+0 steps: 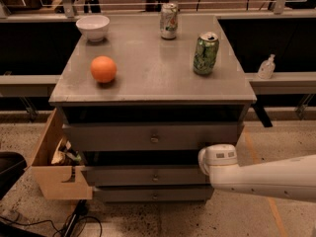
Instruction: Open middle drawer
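Observation:
The grey cabinet has three drawer fronts stacked below its top. The middle drawer is the second one, a long flat grey front with a small round knob. It sits slightly out from the cabinet, with a dark gap above it. The taller top drawer is above it and the thin bottom drawer below. My white arm comes in from the right. Its rounded end, the gripper, is at the right end of the middle drawer's front, well right of the knob.
On the cabinet top stand an orange, a white bowl and two cans. A cardboard box with clutter stands on the floor at the cabinet's left side. A white bottle sits on the right ledge. Cables lie on the floor at bottom left.

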